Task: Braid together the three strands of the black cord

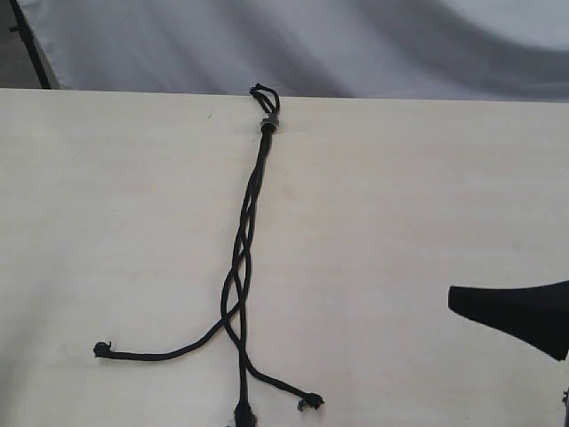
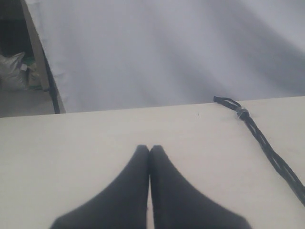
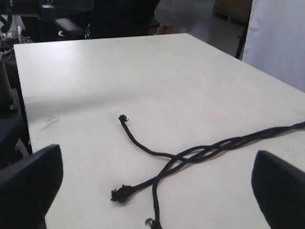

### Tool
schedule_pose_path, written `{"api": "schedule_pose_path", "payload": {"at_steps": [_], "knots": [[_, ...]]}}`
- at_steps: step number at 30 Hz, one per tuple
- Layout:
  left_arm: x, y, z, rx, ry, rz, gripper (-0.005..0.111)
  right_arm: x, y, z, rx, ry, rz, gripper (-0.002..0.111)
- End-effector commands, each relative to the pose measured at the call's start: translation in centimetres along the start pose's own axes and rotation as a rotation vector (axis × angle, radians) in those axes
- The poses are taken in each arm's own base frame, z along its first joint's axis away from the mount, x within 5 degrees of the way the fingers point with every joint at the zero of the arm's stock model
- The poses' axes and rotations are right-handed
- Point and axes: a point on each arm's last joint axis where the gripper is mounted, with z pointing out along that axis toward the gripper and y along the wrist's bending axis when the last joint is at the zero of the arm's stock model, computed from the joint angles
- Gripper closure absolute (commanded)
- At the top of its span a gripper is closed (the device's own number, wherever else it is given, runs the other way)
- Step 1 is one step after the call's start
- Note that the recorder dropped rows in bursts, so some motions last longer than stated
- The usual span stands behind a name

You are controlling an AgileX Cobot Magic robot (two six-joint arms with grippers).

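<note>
The black cord [image 1: 252,209] lies along the table's middle, running from a small grey clamp [image 1: 268,124] with a tiny loop at the far edge. Its upper length is loosely braided. Near the front the three strands part: one [image 1: 151,355] goes left, one [image 1: 242,391] comes straight forward, one [image 1: 283,384] goes right. My right gripper [image 3: 155,191] is open and hovers well to the right of the knotted ends [image 3: 119,193], holding nothing; one black finger [image 1: 508,313] shows at the right edge. My left gripper [image 2: 149,150] is shut and empty above bare table, left of the clamp [image 2: 241,113].
The pale wooden table [image 1: 427,196] ends at a far edge [image 1: 400,96] with a white cloth backdrop [image 1: 356,44] behind. The right wrist view shows dark equipment [image 3: 71,26] beyond the table's side.
</note>
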Motion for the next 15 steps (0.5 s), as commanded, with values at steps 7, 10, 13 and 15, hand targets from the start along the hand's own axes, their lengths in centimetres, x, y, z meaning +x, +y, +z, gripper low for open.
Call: {"api": "schedule_pose_path", "payload": {"at_steps": [7, 10, 13, 15], "knots": [[0.1, 0.0, 0.0, -0.002, -0.001, -0.012, 0.106, 2.4, 0.5, 0.2, -0.025, -0.061, 0.049, 0.004], [0.1, 0.0, 0.0, -0.002, -0.001, -0.012, 0.106, 2.5, 0.4, 0.2, -0.023, -0.045, 0.079, 0.004], [0.1, 0.0, 0.0, -0.002, -0.001, -0.012, 0.106, 2.5, 0.4, 0.2, -0.022, -0.045, 0.09, 0.004], [0.1, 0.0, 0.0, -0.002, -0.001, -0.012, 0.106, 2.5, 0.4, 0.2, -0.022, -0.045, 0.09, 0.004]]}}
